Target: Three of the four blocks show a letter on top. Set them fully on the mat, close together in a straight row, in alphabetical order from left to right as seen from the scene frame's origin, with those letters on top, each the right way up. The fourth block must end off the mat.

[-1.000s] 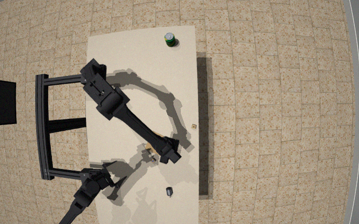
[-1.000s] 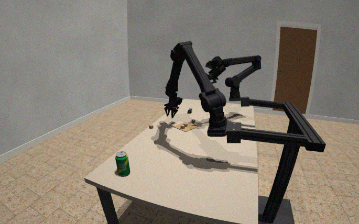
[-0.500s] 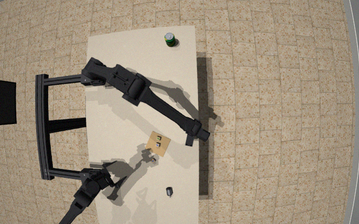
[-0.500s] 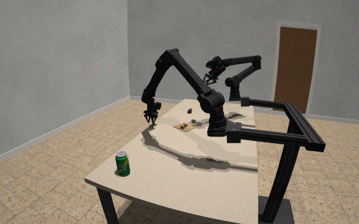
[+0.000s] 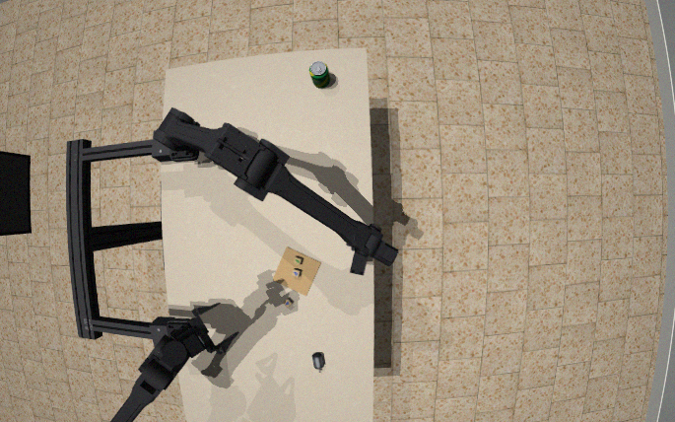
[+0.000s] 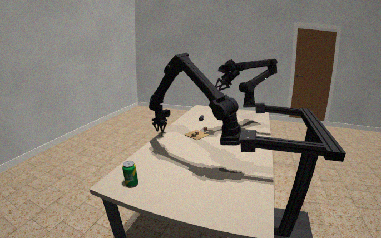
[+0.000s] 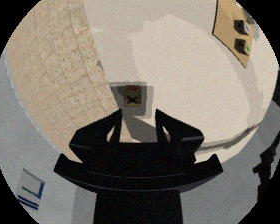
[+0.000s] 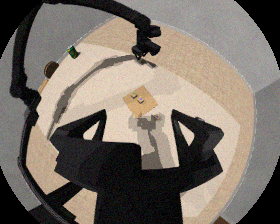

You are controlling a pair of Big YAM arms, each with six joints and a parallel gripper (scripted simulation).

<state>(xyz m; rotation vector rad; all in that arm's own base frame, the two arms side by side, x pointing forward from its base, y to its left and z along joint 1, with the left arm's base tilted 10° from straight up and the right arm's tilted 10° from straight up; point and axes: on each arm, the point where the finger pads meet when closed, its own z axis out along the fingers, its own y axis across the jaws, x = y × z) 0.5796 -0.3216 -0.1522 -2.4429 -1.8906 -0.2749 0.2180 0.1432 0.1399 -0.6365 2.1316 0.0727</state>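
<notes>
Top view, surface and room: I work over a pale tabletop (image 5: pixel 245 94) (image 6: pixel 209 198) (image 7: pixel 191 65) (image 8: pixel 206 100) on a tan tiled floor (image 5: pixel 517 183) (image 6: pixel 52 147) (image 7: pixel 51 50) (image 8: pixel 201 50).
Top view, edges: my left arm (image 5: pixel 318 207) (image 6: pixel 197 77) reaches to the table's far edge; my right gripper (image 5: pixel 228 318) (image 6: pixel 218 88) (image 8: pixel 138 112) is short of the tan mat (image 5: pixel 311 267) (image 6: pixel 196 137) (image 7: pixel 224 22) (image 8: pixel 141 107).
Top view, count: three blocks show, two on the mat, one just off it; one can (image 5: pixel 319 74) (image 6: pixel 130 173) (image 8: pixel 72 51).
Exterior view, room: grey walls (image 6: pixel 58 59), one brown door (image 6: pixel 312 73) beyond my right arm.
Exterior view, room to move: my left gripper (image 6: pixel 159 132) (image 7: pixel 138 112) (image 8: pixel 140 58) is low by the edge, well apart from the can.
Left wrist view, fingers: half apart, nothing between them.
Left wrist view, blocks: three; the X block (image 7: pixel 133 96) lies just ahead of my fingertips, by the edge, two on the mat farther off.
Right wrist view, fingers: spread wide, holding nothing; the mat and three blocks lie beyond them.
</notes>
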